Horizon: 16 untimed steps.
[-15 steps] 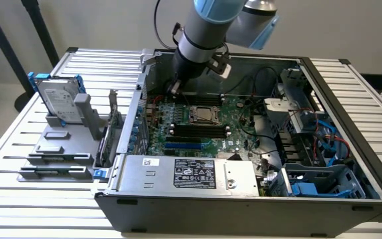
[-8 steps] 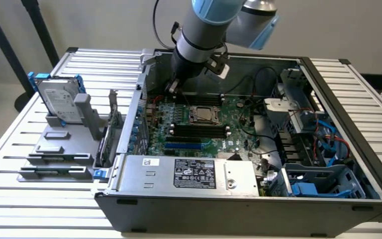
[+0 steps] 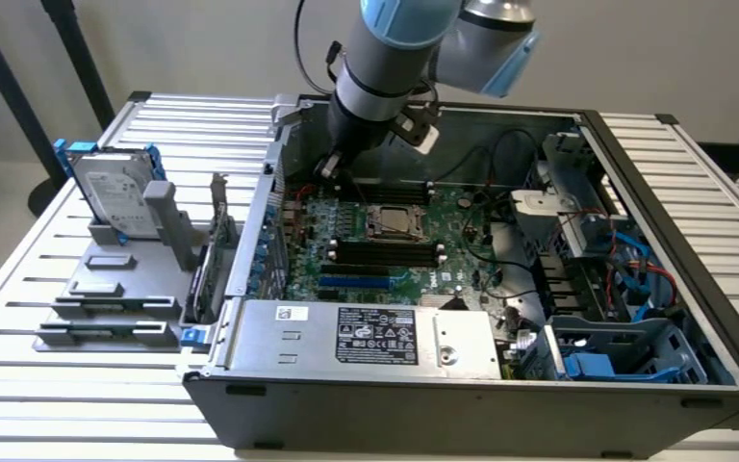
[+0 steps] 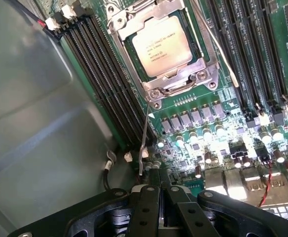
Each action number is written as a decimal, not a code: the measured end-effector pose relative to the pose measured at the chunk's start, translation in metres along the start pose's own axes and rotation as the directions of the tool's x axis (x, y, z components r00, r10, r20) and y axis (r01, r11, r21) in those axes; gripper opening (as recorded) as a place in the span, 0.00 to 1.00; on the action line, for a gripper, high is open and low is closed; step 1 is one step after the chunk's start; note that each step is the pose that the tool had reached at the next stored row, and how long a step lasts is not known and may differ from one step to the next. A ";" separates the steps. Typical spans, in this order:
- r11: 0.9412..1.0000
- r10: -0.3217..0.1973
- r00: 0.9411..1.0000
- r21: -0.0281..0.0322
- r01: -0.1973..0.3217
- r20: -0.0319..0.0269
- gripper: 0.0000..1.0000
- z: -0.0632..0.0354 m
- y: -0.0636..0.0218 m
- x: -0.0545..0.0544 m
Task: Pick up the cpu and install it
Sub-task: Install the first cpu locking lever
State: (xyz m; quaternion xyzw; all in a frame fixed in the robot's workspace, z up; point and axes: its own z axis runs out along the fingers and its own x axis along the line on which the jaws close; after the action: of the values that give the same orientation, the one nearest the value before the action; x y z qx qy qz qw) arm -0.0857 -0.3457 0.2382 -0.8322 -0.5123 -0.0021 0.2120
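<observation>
silver slatted metal table (image 3: 11,385) holds an open pc case (image 3: 472,409) lying on its side, with a pale wall (image 3: 151,48) behind. a grey holder (image 3: 107,308) sits on the table at the exterior view's left, a hard drive (image 3: 113,197) with a blue bracket upright in it, just beside the case. inside the case are a green motherboard (image 3: 441,255) and a grey power supply (image 3: 369,337) along the near edge.

the cpu (image 3: 395,220) lies flat in its socket mid-board, shiny top up. the wrist view shows the cpu (image 4: 162,45) ringed by the metal socket frame (image 4: 203,74), black ram slots (image 4: 104,74) to either side.

the arm reaches down into the case. the gripper (image 3: 328,173) is over the far side of the board near the case wall, apart from the cpu. gripper (image 4: 153,175) fingers are pressed together and hold nothing. a thin wire lever (image 4: 144,133) runs from the socket toward the tips; can't tell if they touch it.
</observation>
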 end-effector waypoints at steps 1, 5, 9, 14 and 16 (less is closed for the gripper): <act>1.000 0.010 1.000 -0.002 -0.010 -0.004 0.11 0.0000 -0.0001 0.000; 0.999 0.045 0.999 -0.013 -0.045 -0.020 0.11 0.0002 -0.0002 0.000; 0.997 0.075 0.997 -0.023 -0.076 -0.036 0.11 0.0003 -0.0006 0.000; 0.993 0.112 0.992 -0.034 -0.114 -0.053 0.11 0.0005 -0.0013 -0.001; 0.991 0.128 0.990 -0.038 -0.130 -0.061 0.11 0.0005 -0.0014 -0.001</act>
State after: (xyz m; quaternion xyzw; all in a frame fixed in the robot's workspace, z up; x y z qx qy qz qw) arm -0.0874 -0.3456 0.2381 -0.8674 -0.4508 -0.0235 0.2091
